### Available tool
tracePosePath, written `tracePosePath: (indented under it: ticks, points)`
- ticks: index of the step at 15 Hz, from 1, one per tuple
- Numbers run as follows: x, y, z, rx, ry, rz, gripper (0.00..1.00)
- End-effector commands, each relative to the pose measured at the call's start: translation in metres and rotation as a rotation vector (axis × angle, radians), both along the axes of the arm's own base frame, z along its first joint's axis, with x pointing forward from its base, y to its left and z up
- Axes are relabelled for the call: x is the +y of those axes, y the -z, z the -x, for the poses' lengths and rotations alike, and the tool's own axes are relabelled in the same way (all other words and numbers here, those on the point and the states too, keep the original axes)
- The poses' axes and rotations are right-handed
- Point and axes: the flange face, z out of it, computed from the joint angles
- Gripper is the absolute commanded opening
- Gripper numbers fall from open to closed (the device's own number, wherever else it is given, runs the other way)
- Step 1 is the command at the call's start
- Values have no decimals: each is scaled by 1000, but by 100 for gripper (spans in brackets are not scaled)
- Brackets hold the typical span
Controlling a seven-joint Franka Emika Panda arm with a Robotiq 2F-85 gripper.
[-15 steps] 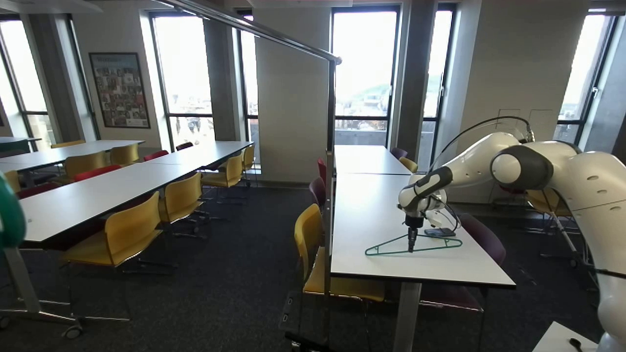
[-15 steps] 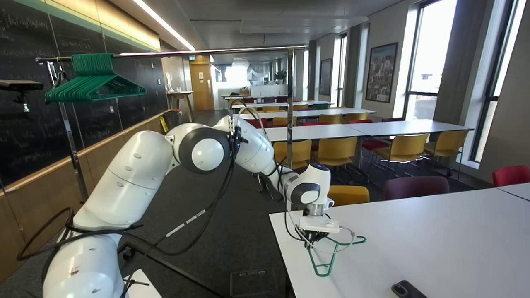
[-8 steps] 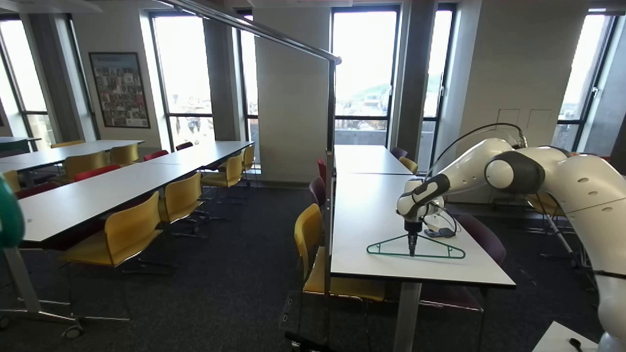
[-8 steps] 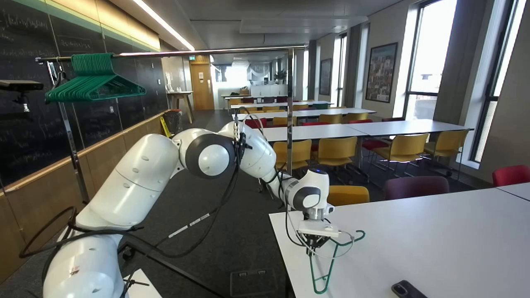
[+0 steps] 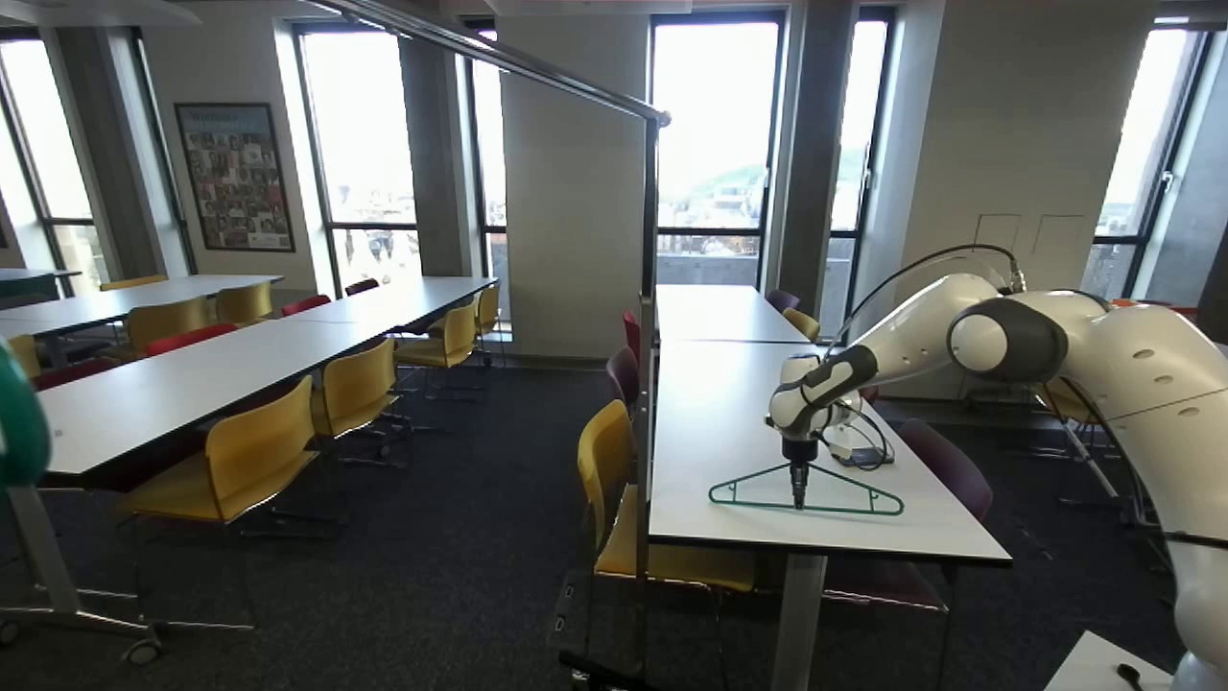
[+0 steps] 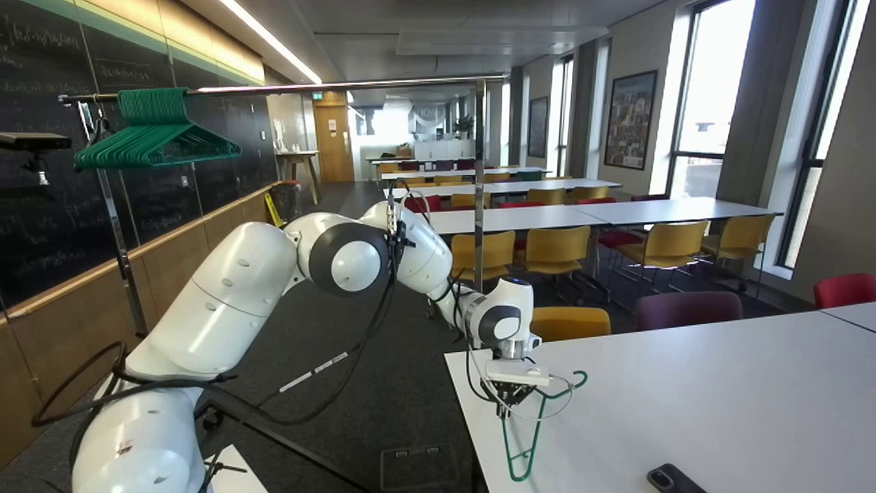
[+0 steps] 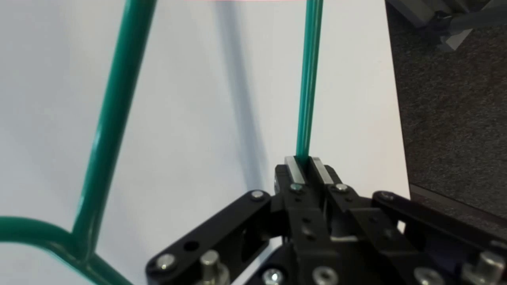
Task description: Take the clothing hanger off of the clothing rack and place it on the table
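Hanger: it was off the rack and over the bench, at its near end in an exterior view.
Gripper: its fingertips pinched the long bar about midway along.
Shift: in both exterior views we saw hanger and gripper slightly further left than half a second before; across the last second the hanger's end toward the phone came lower in both, by a dip or a turn, we could not tell which.
Shadow: in the wrist view it lay apart from the bar, so we judged a gap beneath; contact elsewhere we could not tell.
Meaning: we took this for the last lining-up; lowering and release seemed left.
Edge: in the wrist view the bar ran near the bench's right side, within it.
Rail: other green hangers hung at the rack's left end.
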Motion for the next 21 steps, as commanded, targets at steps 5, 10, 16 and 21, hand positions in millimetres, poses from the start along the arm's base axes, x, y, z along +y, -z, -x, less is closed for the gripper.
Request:
tracePosePath:
  ticks: [5, 10, 16, 21]
  points:
    - [17, -9, 5, 87, 23, -135, 35]
    - [15, -11, 7, 99, 46, -141, 60]
    - [20, -44, 11, 13, 42, -93, 100]
    - [47, -135, 24, -132, 24, -113, 100]
